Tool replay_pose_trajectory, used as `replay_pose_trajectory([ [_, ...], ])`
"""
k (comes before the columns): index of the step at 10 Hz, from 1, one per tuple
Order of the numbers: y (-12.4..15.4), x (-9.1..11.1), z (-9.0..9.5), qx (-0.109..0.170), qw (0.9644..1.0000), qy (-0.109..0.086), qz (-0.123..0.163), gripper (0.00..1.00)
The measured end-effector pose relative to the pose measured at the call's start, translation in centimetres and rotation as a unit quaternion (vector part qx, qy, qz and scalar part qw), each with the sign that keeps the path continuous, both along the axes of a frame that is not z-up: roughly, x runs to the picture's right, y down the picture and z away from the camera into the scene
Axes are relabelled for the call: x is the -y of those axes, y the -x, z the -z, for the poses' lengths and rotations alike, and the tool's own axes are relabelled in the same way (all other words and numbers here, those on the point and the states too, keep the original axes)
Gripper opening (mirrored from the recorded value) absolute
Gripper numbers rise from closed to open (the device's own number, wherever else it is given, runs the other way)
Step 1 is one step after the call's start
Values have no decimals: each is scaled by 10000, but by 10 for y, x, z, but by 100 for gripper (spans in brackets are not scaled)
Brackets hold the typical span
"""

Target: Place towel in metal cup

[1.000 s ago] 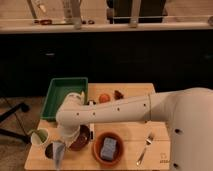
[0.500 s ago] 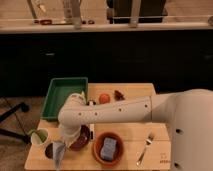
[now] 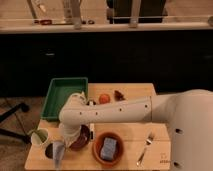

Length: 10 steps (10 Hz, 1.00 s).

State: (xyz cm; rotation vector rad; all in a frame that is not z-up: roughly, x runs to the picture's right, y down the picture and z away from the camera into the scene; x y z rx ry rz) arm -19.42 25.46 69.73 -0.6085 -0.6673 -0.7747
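Note:
The metal cup (image 3: 49,149) stands near the table's front left corner. A pale grey-blue towel (image 3: 58,154) hangs down in a narrow cone just to the right of the cup, with its tip near the table's front edge. My gripper (image 3: 62,141) is at the end of the white arm (image 3: 107,112), which reaches in from the right. It points down over the towel's top and is shut on it. The arm's wrist hides most of the gripper.
A green tray (image 3: 64,94) sits at the back left. A small green cup (image 3: 39,135) is at the left edge. A dark red bowl (image 3: 82,139), a brown bowl with a blue sponge (image 3: 108,148), a fork (image 3: 145,147), an orange fruit (image 3: 103,98) and a dark item (image 3: 119,94) lie on the wooden table (image 3: 130,135).

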Motion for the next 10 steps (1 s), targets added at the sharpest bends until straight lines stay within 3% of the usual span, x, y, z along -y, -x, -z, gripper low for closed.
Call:
replay_pose_trajectory([
  [7,0,28,26,45,9988,-448,-166,0],
  [10,1,39,32,-21,9963,-836,-217,0],
])
